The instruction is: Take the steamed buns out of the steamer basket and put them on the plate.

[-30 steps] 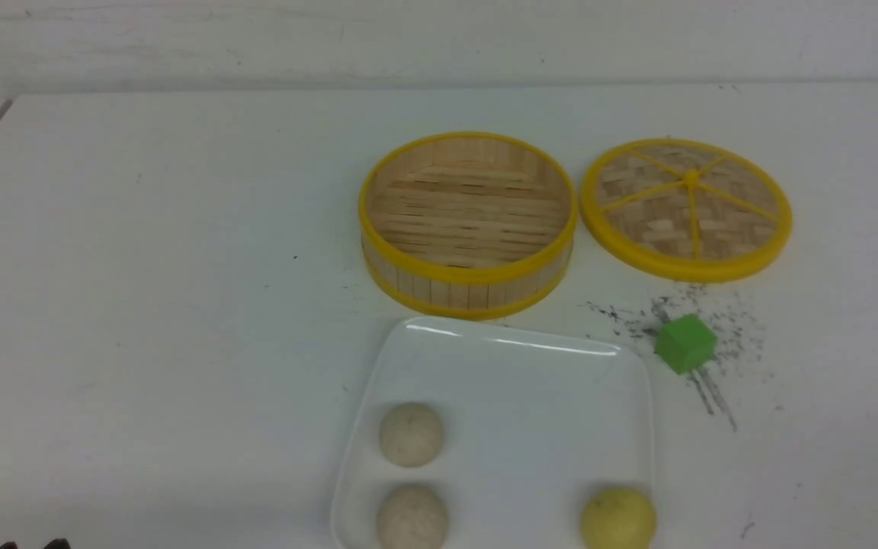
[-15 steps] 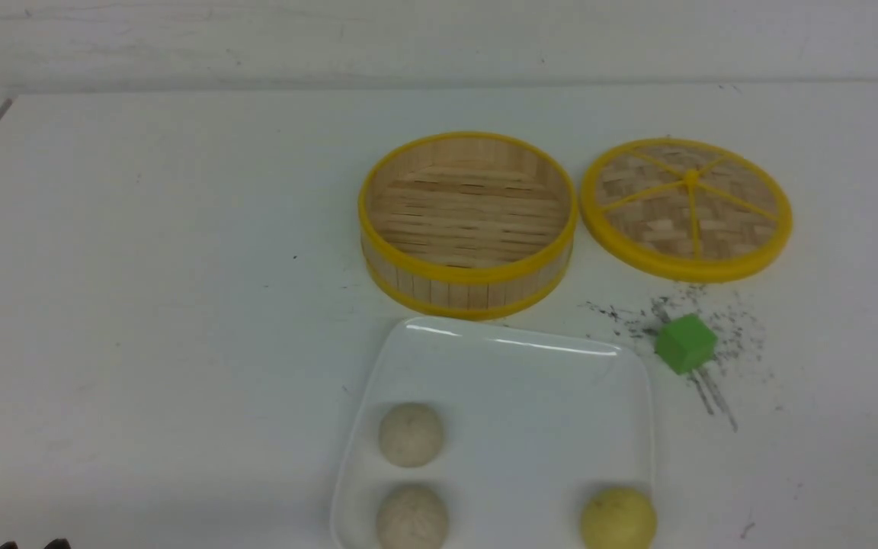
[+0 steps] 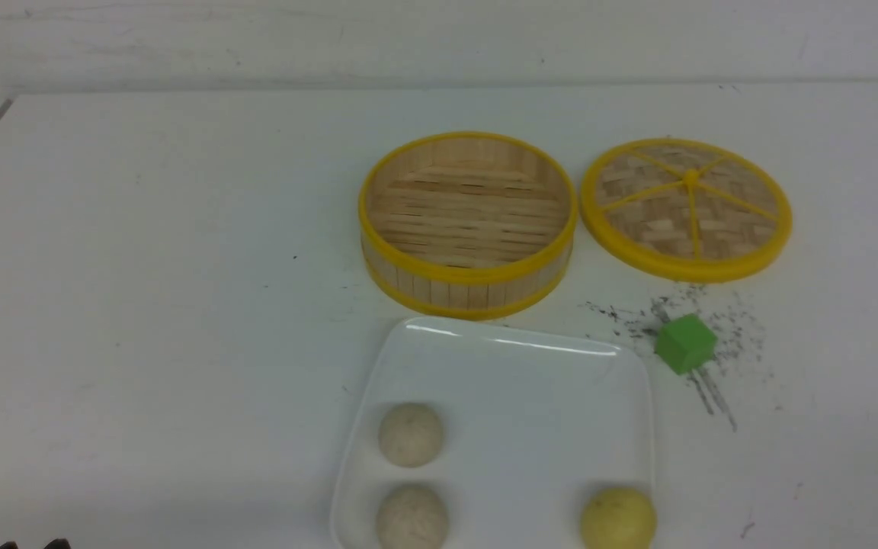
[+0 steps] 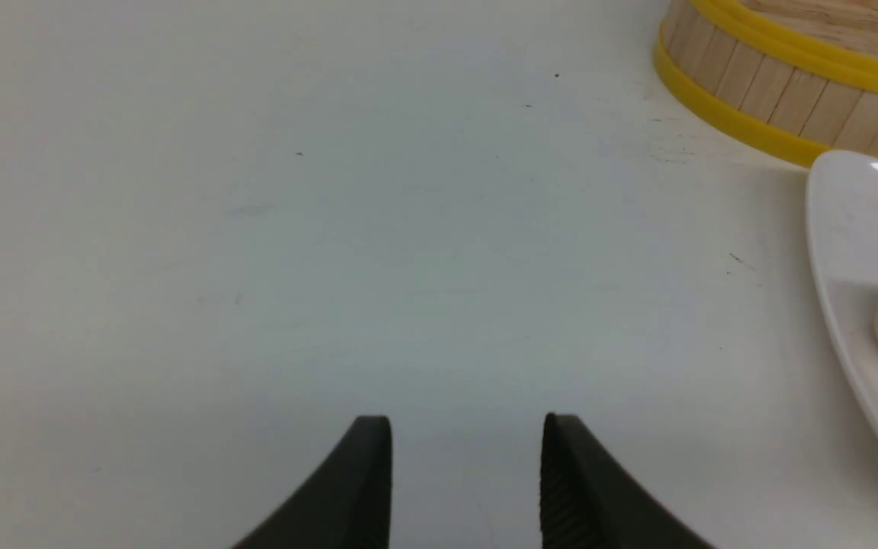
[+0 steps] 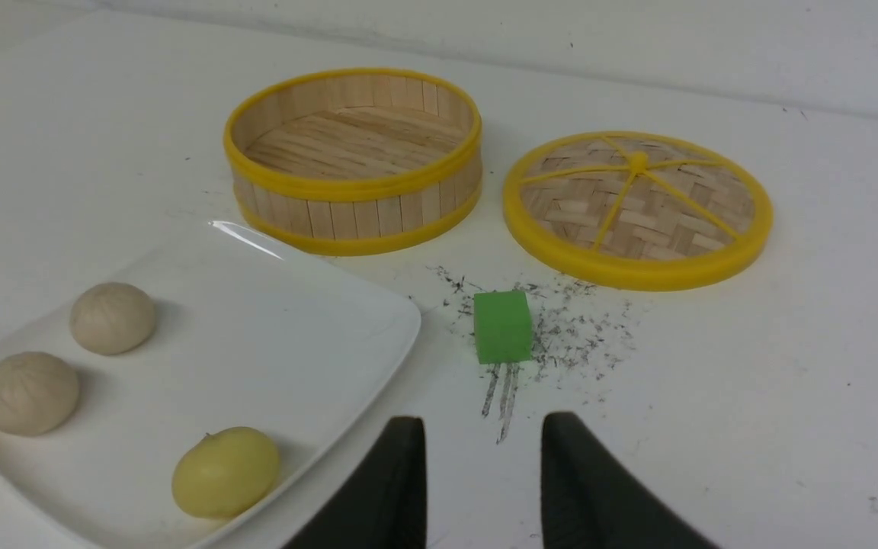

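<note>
On the plate [image 3: 530, 396]: steamed buns [image 3: 411, 434] (unmoved).

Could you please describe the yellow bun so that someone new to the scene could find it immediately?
Start at the white square plate in front of the bamboo steamer basket. Three buns sit on it; take the yellow bun alone at the near right corner. The other two are greyish, speckled and lined up along the left side.

Yellow-rimmed steamer basket [image 3: 468, 284], white plate [image 3: 515, 358], green cube [image 3: 684, 344].
</note>
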You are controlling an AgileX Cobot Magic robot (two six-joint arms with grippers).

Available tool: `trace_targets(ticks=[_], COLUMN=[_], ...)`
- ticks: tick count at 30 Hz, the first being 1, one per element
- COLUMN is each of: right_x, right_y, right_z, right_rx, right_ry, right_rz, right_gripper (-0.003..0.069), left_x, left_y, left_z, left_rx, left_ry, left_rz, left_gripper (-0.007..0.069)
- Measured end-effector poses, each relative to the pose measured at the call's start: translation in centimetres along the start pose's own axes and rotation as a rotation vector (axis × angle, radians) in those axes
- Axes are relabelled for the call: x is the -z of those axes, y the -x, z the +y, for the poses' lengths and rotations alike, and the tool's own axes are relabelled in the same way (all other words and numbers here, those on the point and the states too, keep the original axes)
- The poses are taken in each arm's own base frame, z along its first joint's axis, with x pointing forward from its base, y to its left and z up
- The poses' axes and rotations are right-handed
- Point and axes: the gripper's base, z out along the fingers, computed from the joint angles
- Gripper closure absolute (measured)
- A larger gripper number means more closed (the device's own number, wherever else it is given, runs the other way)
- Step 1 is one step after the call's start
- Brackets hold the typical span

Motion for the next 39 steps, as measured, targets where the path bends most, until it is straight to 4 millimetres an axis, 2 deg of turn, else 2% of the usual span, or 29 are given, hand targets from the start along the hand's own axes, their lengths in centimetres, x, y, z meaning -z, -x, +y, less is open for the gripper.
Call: trace_targets(ticks=[21,25,28,30,33,36,39], right_x=[0.0,0.0,-0.1,-0.8,-3.4,-6.6,-7.5], right_y=[0.0,0.7,1.5,1.8,0.8,-2.7,-5.4], right_z=[-0.2,-0.1,0.1,0.2,0.3,0.2,-0.1], right_rx=[0.020,0.019,0.003,-0.007,-0.001,0.044,0.081], right_ry=[-0.021,-0.012,0.009,0.027,0.036,0.026,0.008], right_rz=[0.005,-0.072,-0.193,-0.273,-0.315,-0.214,-0.089], right_gripper=[0.0419,0.0419,0.0419,0.0419,0.0419,0.0419,0.0419], left_x=[0.0,0.0,0.0,0.0,0.0,0.0,0.0], left_y=[0.0,0.0,0.0,0.0,0.0,0.0,0.0], left_z=[0.0,0.0,0.0,0.0,0.0,0.0,0.0], left_rx=[0.000,0.000,0.000,0.000,0.000,0.000,0.000], left_ry=[0.000,0.000,0.000,0.000,0.000,0.000,0.000], left_rz=[0.000,0.000,0.000,0.000,0.000,0.000,0.000], left_gripper=[0.0323,0.0323,0.0324,0.0324,0.0324,0.0324,0.0324])
